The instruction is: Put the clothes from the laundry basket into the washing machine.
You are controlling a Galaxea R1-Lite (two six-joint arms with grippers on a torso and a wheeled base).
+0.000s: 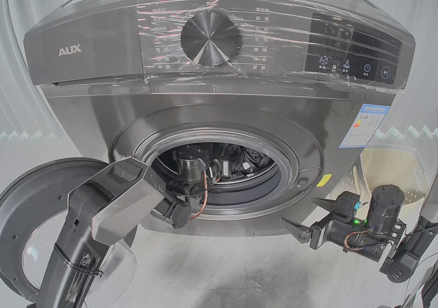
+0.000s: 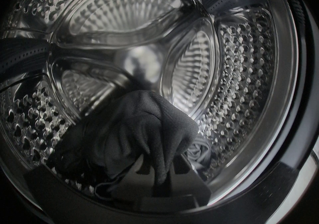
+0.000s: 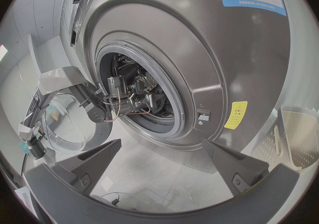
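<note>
Head view: left gripper (image 1: 237,167) inside washing machine (image 1: 219,108) holds garment (image 1: 250,156).

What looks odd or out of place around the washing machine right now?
Only the clear plastic film on the control panel of the washing machine: it is wrinkled, with uneven edges. Otherwise nothing stands out; the dark garment sits inside the drum, gripped by the left gripper.

Washing machine (image 1: 91,108): silver-grey metallic body. Ctrl panel (image 1: 353,49): black. Dial (image 1: 210,39): brushed silver w/ radial sheen. Drum (image 2: 246,78): shiny steel, dimpled & perforated. Garment (image 2: 139,128): plain black. Laundry basket (image 1: 392,167), right: cream, hole-grid pattern. Label (image 1: 365,125): blue/white. Sticker (image 1: 324,180): yellow.
</note>
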